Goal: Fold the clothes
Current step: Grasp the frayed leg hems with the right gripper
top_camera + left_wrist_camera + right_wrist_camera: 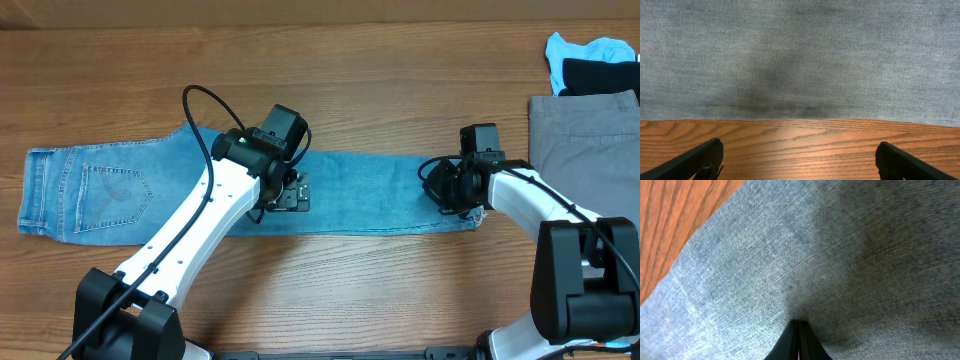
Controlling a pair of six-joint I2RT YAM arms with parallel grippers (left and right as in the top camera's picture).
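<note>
The light blue denim jeans (380,190) lie flat along the table, waistband and a stitched back pocket at the left, legs running to the right. My left gripper (292,195) hovers at the jeans' near edge about midway. In the left wrist view its fingers (800,150) are spread wide and empty over bare wood, just short of the denim (800,55). My right gripper (447,187) is at the leg end on the right. In the right wrist view its fingers (799,325) are pressed together into the denim (840,255).
A grey folded garment (585,140) lies at the right edge, with a black piece (600,72) and a light blue piece (590,48) behind it. The wooden table (350,290) shows in front of the jeans.
</note>
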